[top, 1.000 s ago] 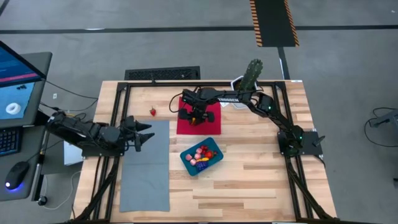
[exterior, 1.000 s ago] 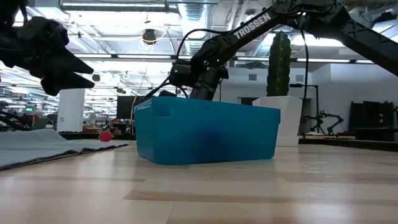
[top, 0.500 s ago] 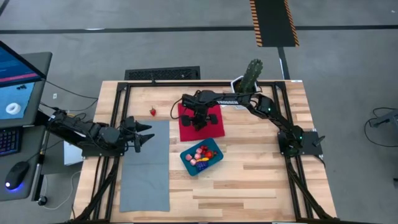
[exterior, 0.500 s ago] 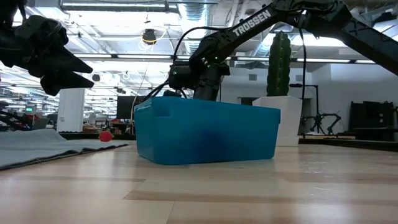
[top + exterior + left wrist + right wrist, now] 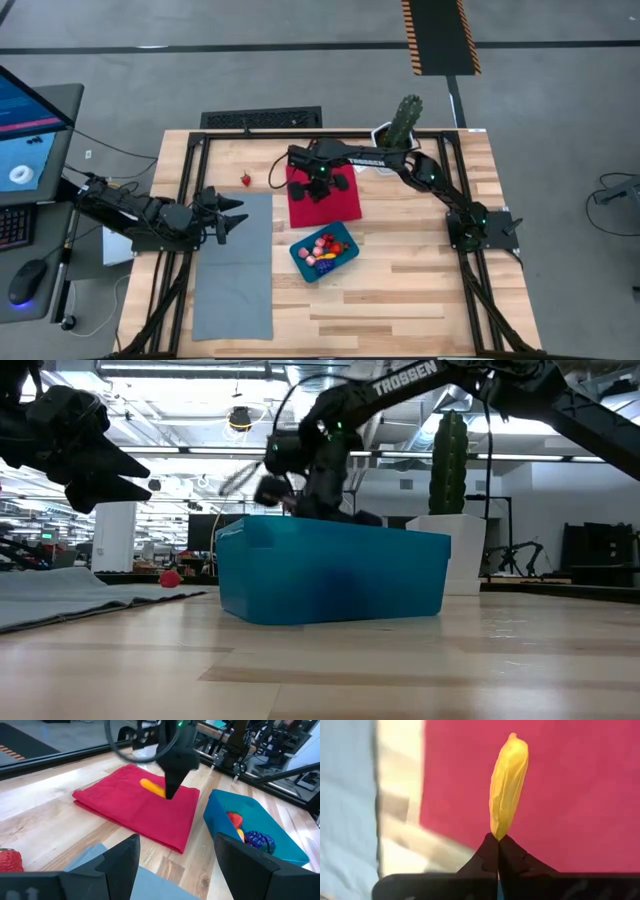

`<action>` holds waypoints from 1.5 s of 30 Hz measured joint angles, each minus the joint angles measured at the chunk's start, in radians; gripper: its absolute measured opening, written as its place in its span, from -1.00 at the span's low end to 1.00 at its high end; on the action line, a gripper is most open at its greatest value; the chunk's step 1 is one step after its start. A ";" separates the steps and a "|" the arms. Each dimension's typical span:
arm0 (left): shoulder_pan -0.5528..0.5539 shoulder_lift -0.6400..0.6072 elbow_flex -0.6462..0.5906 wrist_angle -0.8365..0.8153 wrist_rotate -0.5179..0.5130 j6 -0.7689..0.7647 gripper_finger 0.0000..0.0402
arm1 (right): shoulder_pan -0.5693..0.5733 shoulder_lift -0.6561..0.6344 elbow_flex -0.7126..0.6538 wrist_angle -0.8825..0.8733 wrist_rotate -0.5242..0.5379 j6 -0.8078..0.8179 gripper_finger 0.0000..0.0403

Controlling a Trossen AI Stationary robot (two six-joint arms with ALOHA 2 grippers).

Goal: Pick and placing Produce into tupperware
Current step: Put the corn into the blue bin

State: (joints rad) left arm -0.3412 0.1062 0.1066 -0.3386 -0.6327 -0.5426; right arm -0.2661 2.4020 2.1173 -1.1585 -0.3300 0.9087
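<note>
My right gripper [image 5: 497, 844] hangs over the red cloth [image 5: 338, 204], shut on a yellow banana-like piece of produce [image 5: 508, 785], which the left wrist view also shows as a yellow piece [image 5: 152, 788]. The teal tupperware [image 5: 322, 250] stands on the table near the cloth, with several pieces of produce in it. A red strawberry [image 5: 246, 180] lies on the wood left of the cloth. My left gripper [image 5: 235, 214] waits open above the grey mat's far left corner, holding nothing. My right gripper pinches one end of the yellow piece [image 5: 496, 833] between its two fingertips. The fingers come steeply from above. The piece sticks out beyond the tips, along the line of the fingers, and is lifted clear of the red cloth.
The grey mat [image 5: 235, 275] covers the table's left part. A green cactus in a white pot [image 5: 402, 122] stands at the far edge behind the right arm. Bare wood lies near and to the right of the tupperware.
My right gripper has risen above the red cloth and rolled at the wrist, taking the yellow piece up with it. In the low view it now stands higher behind the tupperware's far wall.
</note>
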 joint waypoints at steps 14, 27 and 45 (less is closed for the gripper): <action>0.000 0.000 0.000 0.001 -0.008 -0.001 0.22 | 0.173 -0.052 0.213 -0.135 0.154 -0.391 -0.91; 0.000 -0.002 -0.006 0.113 -0.003 0.020 0.22 | 0.372 -0.268 0.215 -0.080 0.321 -0.593 -0.93; 0.000 -0.002 -0.002 0.163 -0.008 0.020 0.22 | 0.659 -0.407 0.215 -0.151 0.523 -0.648 -0.91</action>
State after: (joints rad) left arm -0.3412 0.1043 0.1043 -0.1758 -0.6407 -0.5230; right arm 0.3931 1.9946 2.3322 -1.3099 0.1926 0.2611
